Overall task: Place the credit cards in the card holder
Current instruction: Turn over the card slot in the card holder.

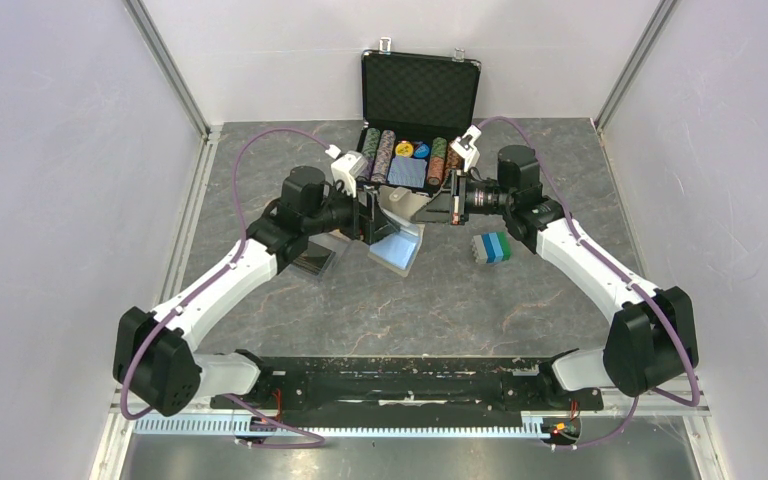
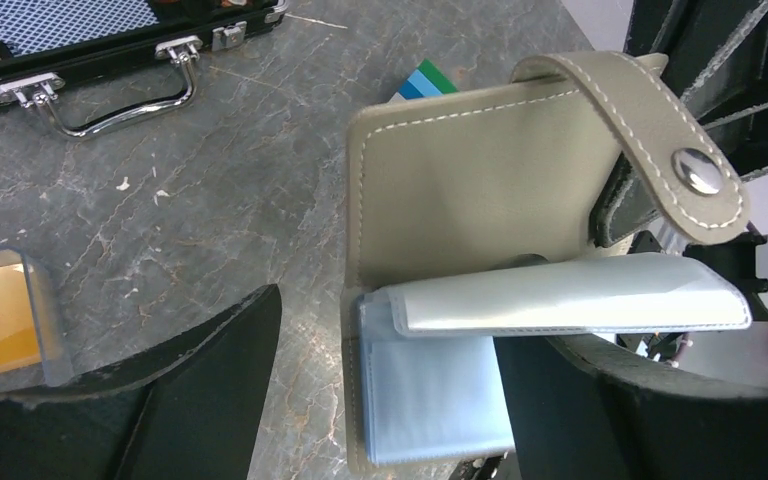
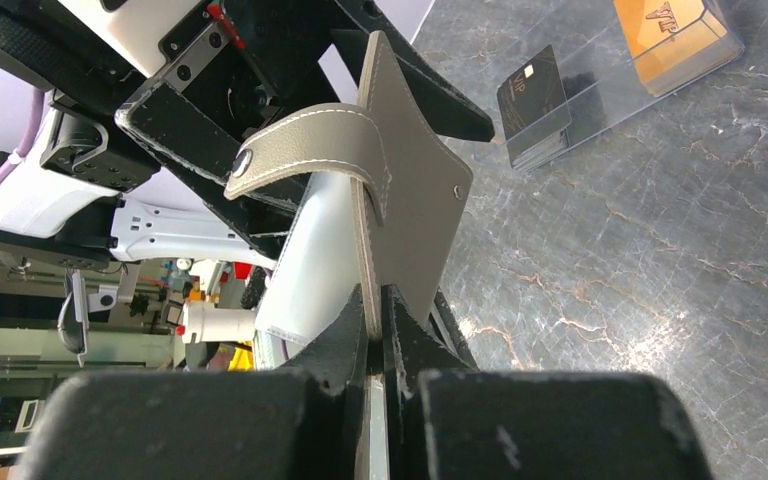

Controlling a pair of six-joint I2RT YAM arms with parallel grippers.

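Over grey marbled tabletop [image 1: 460, 320] — clamping right gripper [image 3: 375, 310] on cover of upright card holder [image 3: 405, 190], straddling its pockets with left gripper [image 2: 385, 330] open (credit cards [image 3: 535, 105] lying aside) — risking slipping from that thin pinch.

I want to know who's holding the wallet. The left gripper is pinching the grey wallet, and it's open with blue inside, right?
Almost. It is the right gripper that pinches the grey wallet. The right wrist view shows it shut on the wallet's edge. The left gripper is open. The wallet is open with its blue lining showing, as you said.
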